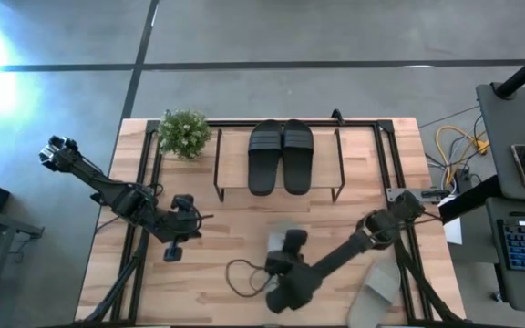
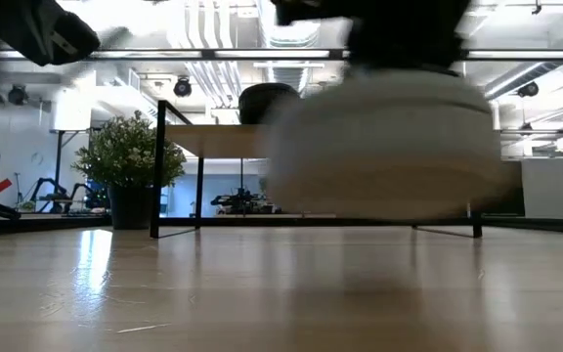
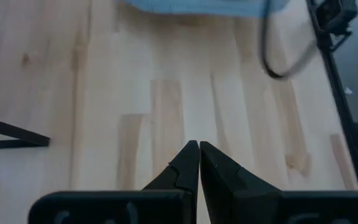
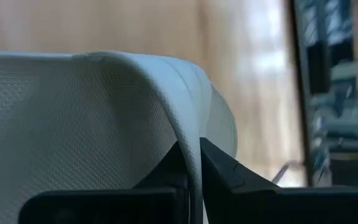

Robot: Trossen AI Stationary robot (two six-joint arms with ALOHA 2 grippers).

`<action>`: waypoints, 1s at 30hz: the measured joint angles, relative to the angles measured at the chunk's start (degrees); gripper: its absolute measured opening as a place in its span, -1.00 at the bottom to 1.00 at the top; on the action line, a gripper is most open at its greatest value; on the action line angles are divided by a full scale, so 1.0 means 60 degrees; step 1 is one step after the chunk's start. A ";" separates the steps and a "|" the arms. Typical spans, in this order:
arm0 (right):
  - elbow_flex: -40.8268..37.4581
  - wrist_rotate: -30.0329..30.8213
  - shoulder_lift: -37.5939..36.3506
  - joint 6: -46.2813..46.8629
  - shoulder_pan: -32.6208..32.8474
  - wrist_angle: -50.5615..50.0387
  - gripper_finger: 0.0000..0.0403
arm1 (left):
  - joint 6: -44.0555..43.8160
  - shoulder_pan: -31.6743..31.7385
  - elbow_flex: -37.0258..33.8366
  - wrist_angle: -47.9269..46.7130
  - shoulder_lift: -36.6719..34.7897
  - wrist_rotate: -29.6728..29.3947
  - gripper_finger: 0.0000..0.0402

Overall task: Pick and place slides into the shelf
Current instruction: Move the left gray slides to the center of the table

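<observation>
While right gripper (image 4: 193,163) pinches pale slide (image 4: 73,124) (orientation blurred), black pair (image 1: 281,155) lies lengthwise front-to-back.

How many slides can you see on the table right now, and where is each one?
4. Two black slides sit side by side on the shelf. One pale slide is held by the right gripper near the table's front. Another pale slide lies at the front right edge.

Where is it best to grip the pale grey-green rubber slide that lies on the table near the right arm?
The lying slide: probably pinch its arched strap's edge, coming from above, as the right gripper pinches the other pale slide's strap; a flat sole gives less hold.
</observation>
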 joint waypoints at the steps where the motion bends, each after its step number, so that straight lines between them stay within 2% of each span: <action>1: 0.0087 0.0204 -0.0013 -0.0418 -0.0119 0.0298 -0.93 | 0.0000 0.0004 0.0000 0.0000 0.0000 -0.0104 -1.00; 8: 0.0111 0.0240 0.0022 -0.3228 -0.0990 0.2593 -0.93 | -0.0007 0.0004 0.0000 0.0004 0.0000 -0.0340 -1.00; 14: -0.0295 0.1065 0.0037 -0.3339 -0.1583 0.2400 -0.92 | -0.0007 0.0004 0.0000 0.0007 0.0001 -0.0343 -1.00; 16: -0.0405 0.1030 0.0034 -0.3329 -0.1731 0.2189 -0.88 | -0.0011 0.0004 0.0000 0.0007 0.0007 -0.0343 -1.00; 22: -0.0587 0.0378 0.0038 -0.2970 -0.1835 0.1927 -0.66 | 0.0000 0.0004 0.0000 -0.0004 -0.0012 -0.0340 -1.00; 30: -0.0502 -0.0516 -0.0003 -0.1889 -0.1511 0.1359 -0.19 | 0.0007 0.0004 0.0000 -0.0011 -0.0018 -0.0336 -1.00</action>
